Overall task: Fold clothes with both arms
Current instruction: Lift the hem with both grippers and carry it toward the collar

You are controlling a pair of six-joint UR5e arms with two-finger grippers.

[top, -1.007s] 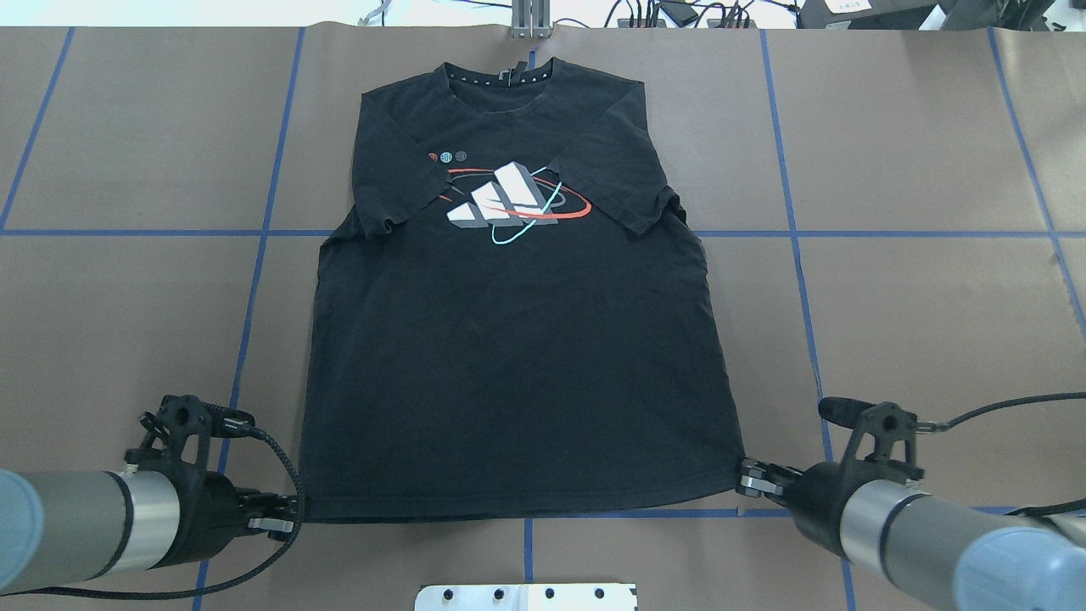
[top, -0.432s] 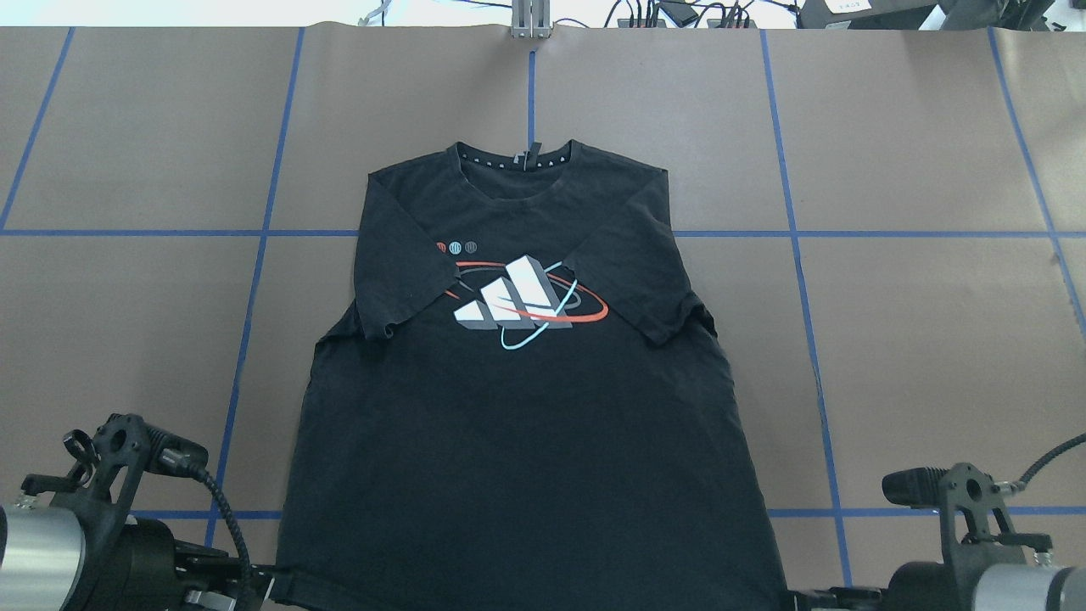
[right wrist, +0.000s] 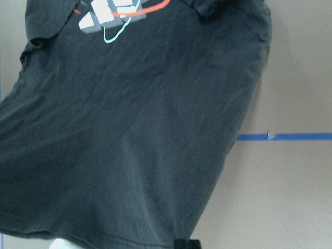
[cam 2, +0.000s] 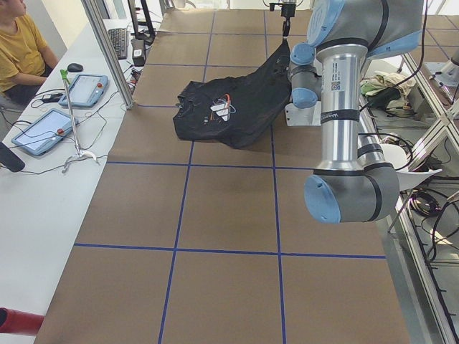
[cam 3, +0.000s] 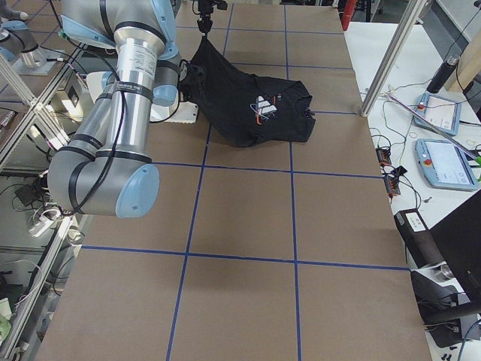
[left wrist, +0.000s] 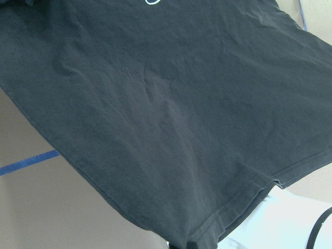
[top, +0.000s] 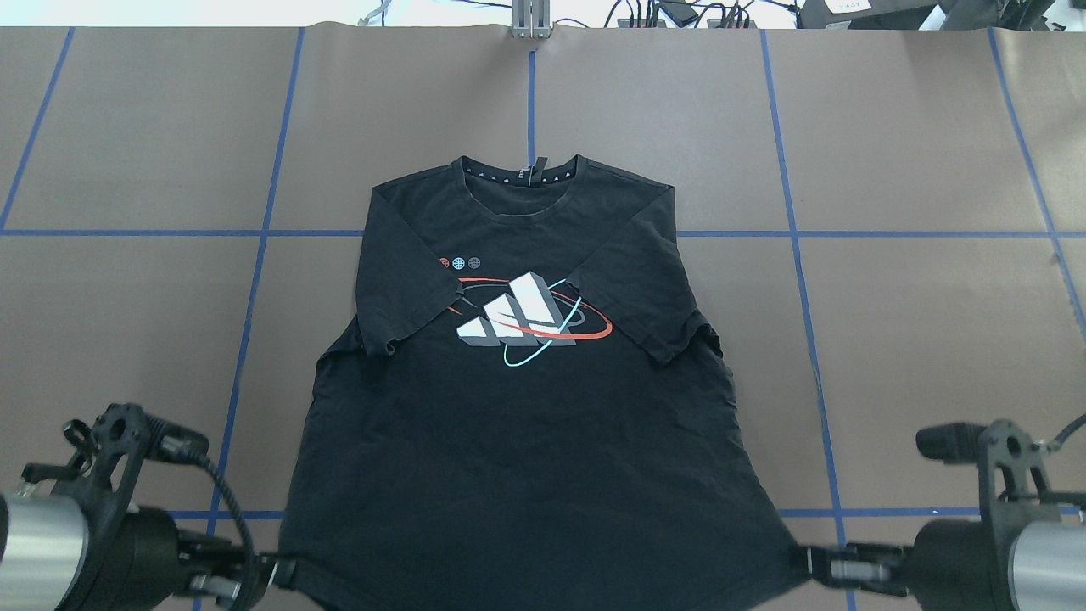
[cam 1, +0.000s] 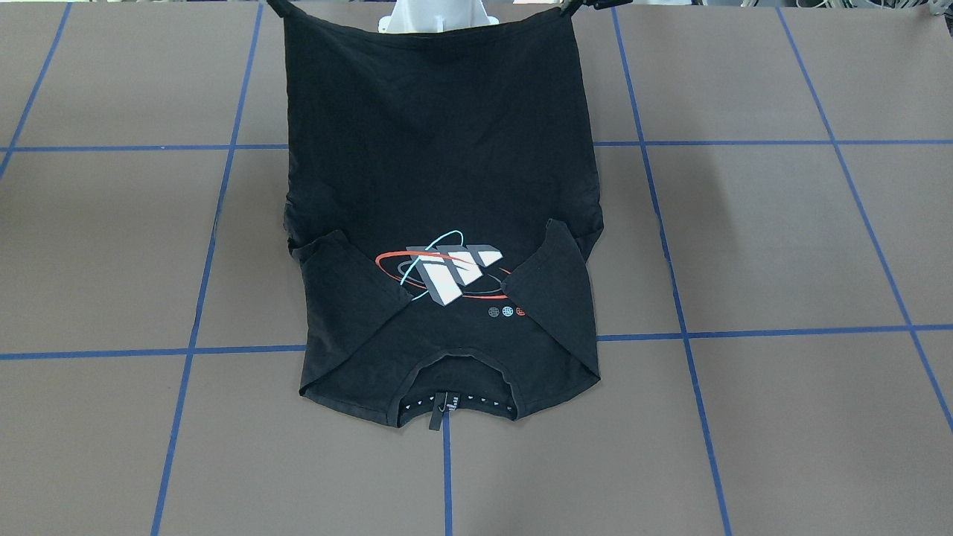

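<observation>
- While both hem corners are held up off the surface at the robot's side, the black T-shirt (top: pixel 526 441) slopes down from the grippers to the brown table (top: pixel 933 322). Its upper half lies flat there, chest upward.
- The left gripper (top: pixel 273 579) has its jaws pinched together on the hem corner on the robot's left, with cloth caught between them. In its wrist view the hem (left wrist: pixel 228 207) runs away from just under the camera.
- The right gripper (top: pixel 810 566) is likewise clamped on the opposite hem corner, and the bottom edge is stretched between the two.
- The shirt's long axis runs straight away from the robot, in line with the blue tape line (top: pixel 531 93) down the table's middle. The collar (top: pixel 520 174) is at the far end and the hem is nearest the robot.
- Both short sleeves are folded inward over the chest, the left sleeve (top: pixel 399 288) and the right sleeve (top: pixel 636 288). Their edges reach the grey-white block graphic (top: pixel 513 316) with its red and cyan rings.
- Three small round marks (top: pixel 459 263) sit just above the graphic, toward the robot's left.
- In the side views the left arm (cam 2: pixel 351 122) and the right arm (cam 3: pixel 120 113) stand at the table's edge, with the shirt rising toward them from its flat collar end.
</observation>
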